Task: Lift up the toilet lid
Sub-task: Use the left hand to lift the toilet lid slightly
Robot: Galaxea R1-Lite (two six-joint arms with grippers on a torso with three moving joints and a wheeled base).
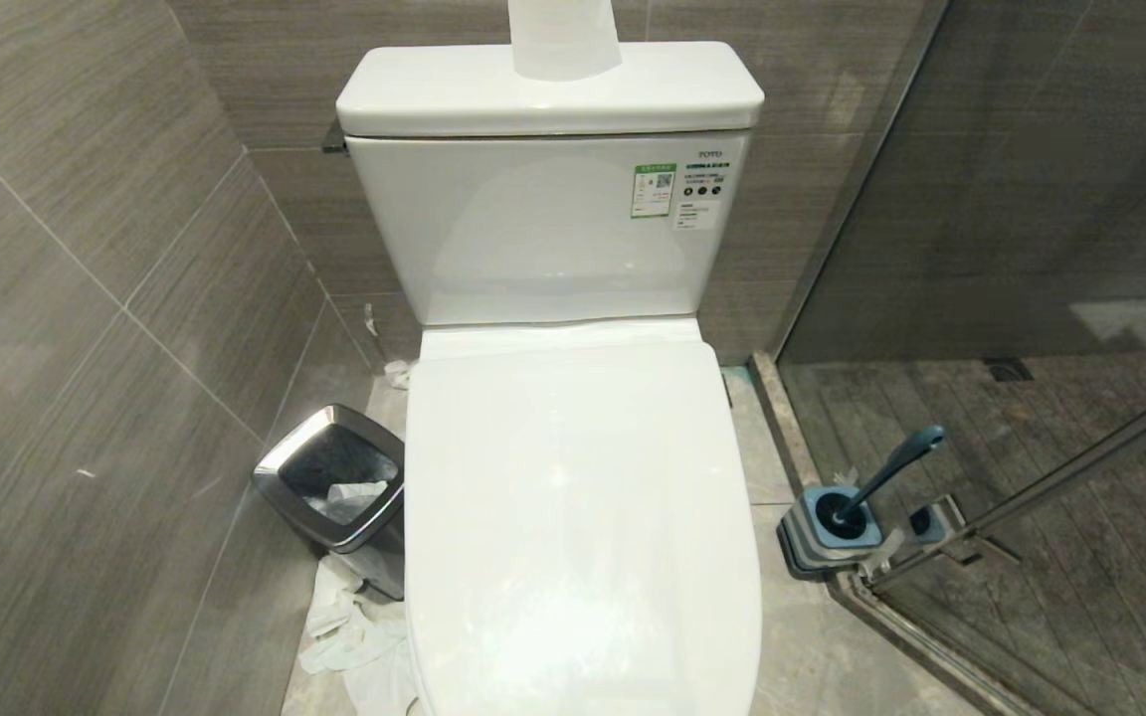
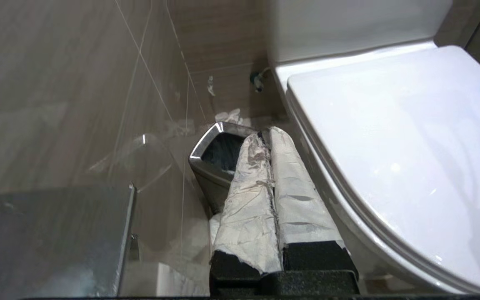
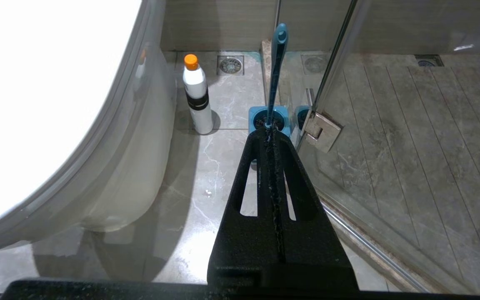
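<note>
- Grey tiled bathroom: the toilet lid (image 1: 583, 517) lies flat down over the bowl.
- Our left gripper (image 2: 270, 137), tissue-wrapped fingers pressed together, hangs beside the bin (image 2: 217, 156).
- Our right gripper (image 3: 270, 135) is closed too, empty.
- We'd hook under the lid's front rim and swing up gently.

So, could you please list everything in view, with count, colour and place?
toilet lid: one, white, closed over the bowl
tank cover: one, white, atop the tank
paper roll: one, white, on the tank cover
bin: one, silver, floor left of the toilet
loose paper: several pieces, white, floor by the bin
toilet brush: one, blue, in its holder right of the toilet
bottle: one, white with an orange cap, floor beside the bowl
left gripper: paper-wrapped fingers shut, near the bin
right gripper: black fingers shut, near the brush
</note>
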